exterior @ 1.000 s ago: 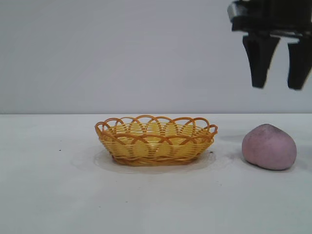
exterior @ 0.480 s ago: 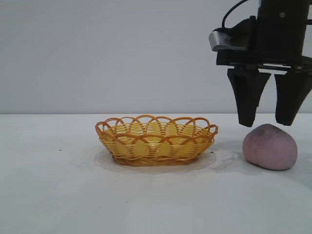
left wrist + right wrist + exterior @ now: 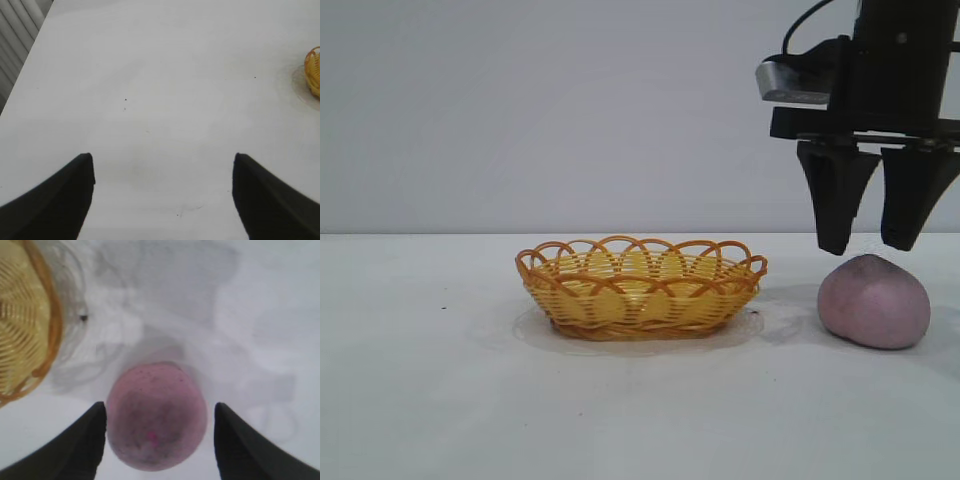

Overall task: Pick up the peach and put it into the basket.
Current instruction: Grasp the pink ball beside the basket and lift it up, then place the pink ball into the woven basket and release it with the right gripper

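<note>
The pink-purple peach (image 3: 874, 301) lies on the white table at the right, apart from the yellow wicker basket (image 3: 640, 287) with its orange looped rim at the middle. My right gripper (image 3: 868, 245) hangs open just above the peach, its two dark fingers pointing down over the top of the fruit. In the right wrist view the peach (image 3: 156, 415) sits between the spread fingertips of the right gripper (image 3: 160, 410), with the basket (image 3: 25, 320) off to one side. My left gripper (image 3: 162, 160) is open and empty over bare table; it does not show in the exterior view.
The white table (image 3: 440, 400) stretches to the left of the basket. A sliver of the basket's rim (image 3: 313, 70) shows at the edge of the left wrist view. A plain grey wall stands behind.
My right gripper has come down from the upper right and shifted left, from high above the peach to just over its top. Peach and basket have not moved.
</note>
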Action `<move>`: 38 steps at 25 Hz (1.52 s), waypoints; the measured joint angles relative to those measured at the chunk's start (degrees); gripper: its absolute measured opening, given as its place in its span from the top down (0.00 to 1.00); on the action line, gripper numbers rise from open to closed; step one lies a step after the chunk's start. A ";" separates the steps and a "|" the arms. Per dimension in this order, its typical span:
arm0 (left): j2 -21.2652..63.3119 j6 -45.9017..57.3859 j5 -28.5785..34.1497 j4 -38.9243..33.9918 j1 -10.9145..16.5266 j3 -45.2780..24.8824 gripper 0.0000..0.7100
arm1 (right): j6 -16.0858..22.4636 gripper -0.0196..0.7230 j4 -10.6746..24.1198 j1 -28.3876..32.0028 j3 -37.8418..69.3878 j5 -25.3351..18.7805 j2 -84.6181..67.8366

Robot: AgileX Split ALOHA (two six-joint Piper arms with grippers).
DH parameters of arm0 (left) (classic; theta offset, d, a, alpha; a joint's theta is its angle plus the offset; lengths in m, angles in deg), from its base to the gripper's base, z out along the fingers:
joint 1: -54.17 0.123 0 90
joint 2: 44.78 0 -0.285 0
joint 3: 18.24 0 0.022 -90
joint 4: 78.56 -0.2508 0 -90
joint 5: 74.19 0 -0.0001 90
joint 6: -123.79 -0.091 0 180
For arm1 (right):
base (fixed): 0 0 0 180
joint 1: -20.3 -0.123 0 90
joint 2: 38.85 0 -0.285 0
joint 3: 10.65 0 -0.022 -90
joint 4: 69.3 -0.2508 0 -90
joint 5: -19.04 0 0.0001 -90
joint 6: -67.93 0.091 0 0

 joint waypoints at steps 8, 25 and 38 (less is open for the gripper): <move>0.00 0.00 0.00 0.00 0.00 0.00 0.29 | 0.00 0.41 -1.33 0.00 0.00 -0.50 3.67; 0.00 0.00 0.00 0.00 0.00 0.00 0.29 | 0.00 0.97 -1.66 0.00 -4.18 -3.53 -0.33; 0.00 0.00 0.00 0.00 0.00 0.00 0.29 | -0.12 0.97 -4.09 -10.28 -15.62 -4.92 -0.08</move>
